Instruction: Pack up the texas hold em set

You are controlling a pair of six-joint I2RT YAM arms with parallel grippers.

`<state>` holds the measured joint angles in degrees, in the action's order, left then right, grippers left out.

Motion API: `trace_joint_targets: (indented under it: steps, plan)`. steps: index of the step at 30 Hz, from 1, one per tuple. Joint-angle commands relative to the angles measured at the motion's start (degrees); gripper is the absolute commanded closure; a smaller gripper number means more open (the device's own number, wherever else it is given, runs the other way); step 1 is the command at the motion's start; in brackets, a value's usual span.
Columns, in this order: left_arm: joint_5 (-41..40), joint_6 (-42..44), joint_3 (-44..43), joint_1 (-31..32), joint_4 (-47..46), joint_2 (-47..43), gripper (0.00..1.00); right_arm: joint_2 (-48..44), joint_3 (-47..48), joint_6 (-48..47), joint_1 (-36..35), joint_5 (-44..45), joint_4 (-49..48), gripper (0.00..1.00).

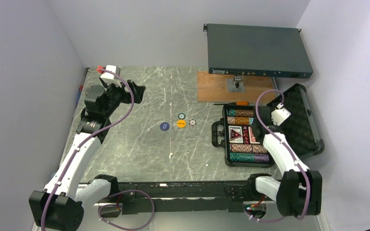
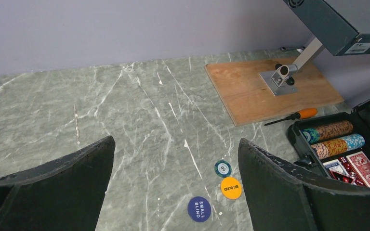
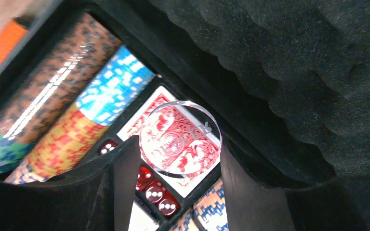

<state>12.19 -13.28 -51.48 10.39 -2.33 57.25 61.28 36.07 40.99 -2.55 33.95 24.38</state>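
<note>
Just above the open black case [image 1: 301,126], the right fingers [image 3: 120,187] pinch a clear dealer button [image 3: 180,139] by its rim. They hold it level over the red-backed card deck [image 3: 142,118] in the case's middle compartment, with the red dice [image 3: 156,190] beside the deck and rows of striped poker chips [image 3: 67,125] along the case's back wall. The edge grip looks chosen to keep the disc flat, so it can be set down among the cards rather than dropped on its side. The foam-lined lid is thrown back on the far side of the case from the loose pieces, which leaves the tray open to both arms. Well to the left of the case, the left fingers [image 2: 67,192] hang spread wide and empty above the table [image 1: 139,149]. They face the blue button [image 2: 199,209], yellow button [image 2: 231,187] and teal button [image 2: 223,168], which lie close together and are not yet packed. This arm seems poised to fetch them. Behind the case, a screwdriver [image 2: 298,114] lies at the edge of a wooden board [image 1: 214,86] under a rack-mount box [image 1: 257,50], none of it part of the set
</note>
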Motion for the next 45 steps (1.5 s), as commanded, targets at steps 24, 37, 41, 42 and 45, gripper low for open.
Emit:
trace_joint_targets:
  steps: [24,37,41,42,45]
  plan:
    - [1.26,-1.13,-2.48,0.15,-2.63,0.11,0.01,13.98,4.14,1.42,1.85,-3.76,-6.86,0.79]
    - [0.67,-0.88,-2.32,0.15,-2.51,-0.36,0.01,0.08,5.73,-8.6,-3.02,-7.36,-1.35,0.0]
    - [0.66,-0.83,-2.31,0.2,-2.59,-0.72,0.01,-1.04,6.93,-17.1,-19.75,-6.47,-6.45,0.0]
    - [0.6,-0.76,-2.22,0.16,-2.54,-0.78,0.01,-0.05,7.28,-18.98,-23.83,-7.12,-8.49,0.0]
    - [0.03,-0.59,-2.17,0.19,-2.43,-0.75,0.01,5.35,8.83,-20.66,-32.83,-9.15,-13.24,0.0]
